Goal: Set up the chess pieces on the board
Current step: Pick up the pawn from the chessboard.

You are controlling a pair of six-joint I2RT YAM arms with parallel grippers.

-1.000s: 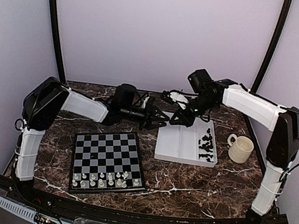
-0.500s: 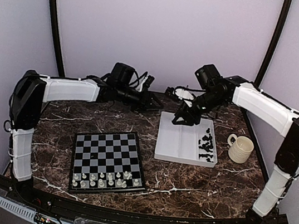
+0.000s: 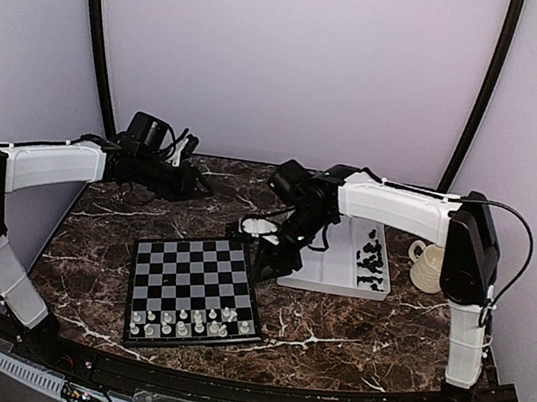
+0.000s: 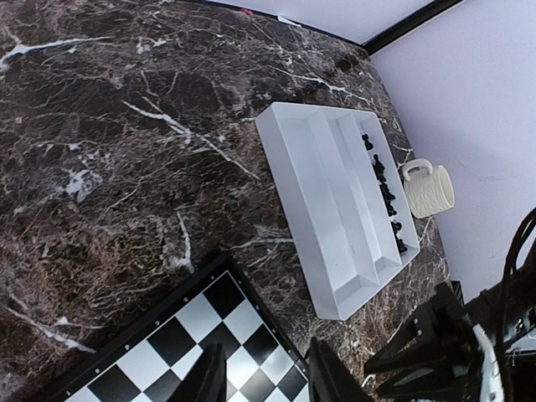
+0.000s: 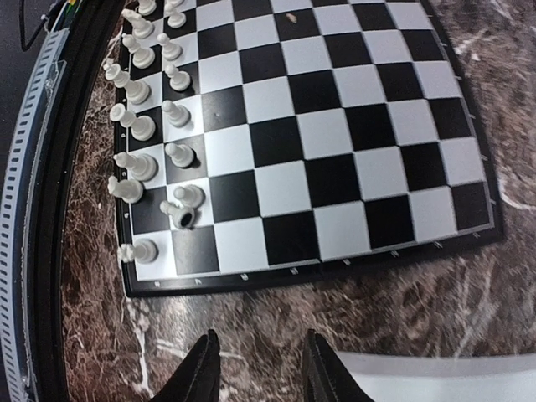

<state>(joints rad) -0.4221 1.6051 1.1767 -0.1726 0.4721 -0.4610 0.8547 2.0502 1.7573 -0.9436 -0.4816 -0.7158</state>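
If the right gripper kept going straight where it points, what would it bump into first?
The right gripper would probably hit the marble table just before the edge of the chessboard, or else its empty squares; depth is hard to judge. The white pieces sit off to the side.

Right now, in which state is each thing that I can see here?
Board, lying flat, far rows bare.
White pieces, on the board's two near rows; one looks tipped over.
Black pieces, loose in the tray's right compartment.
Tray, left compartment empty.
Mug, upright, beside the tray.
Left gripper, open, empty.
Right gripper, open, empty.
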